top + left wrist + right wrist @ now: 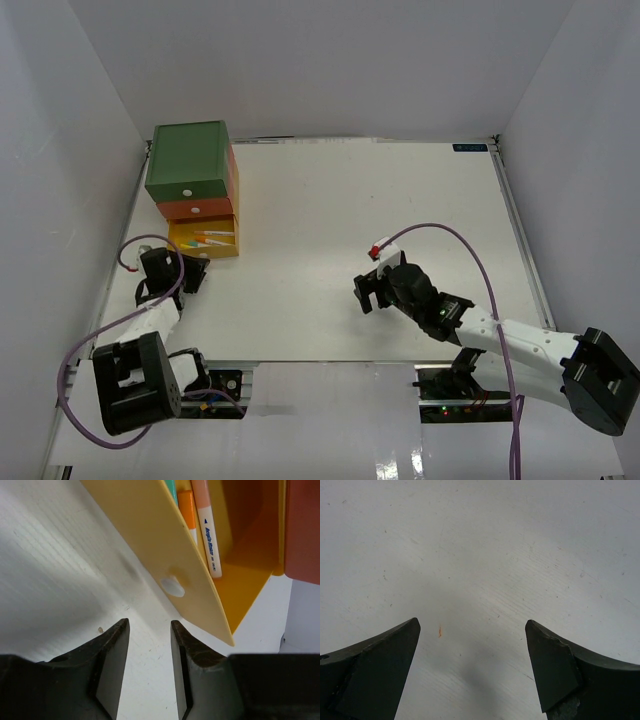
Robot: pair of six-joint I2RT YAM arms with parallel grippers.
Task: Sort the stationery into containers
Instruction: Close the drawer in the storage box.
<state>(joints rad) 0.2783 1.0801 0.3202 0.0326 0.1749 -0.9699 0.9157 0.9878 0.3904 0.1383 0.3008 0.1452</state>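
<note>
Three stacked drawers stand at the back left: green top (187, 160), orange-red middle (196, 209), yellow bottom (205, 240). The yellow drawer is pulled open and holds several pens (213, 237). The left wrist view shows its yellow front panel (150, 545) with the white knob (172, 586), and pink (209, 525), orange (187, 507) and green pens inside. My left gripper (149, 630) is open and empty, just in front of the knob. My right gripper (472, 625) is wide open and empty over bare table at centre right (372, 290).
White walls enclose the white table (330, 220) on three sides. Purple cables loop from both arms. A small orange mark (439, 630) is on the table under the right gripper.
</note>
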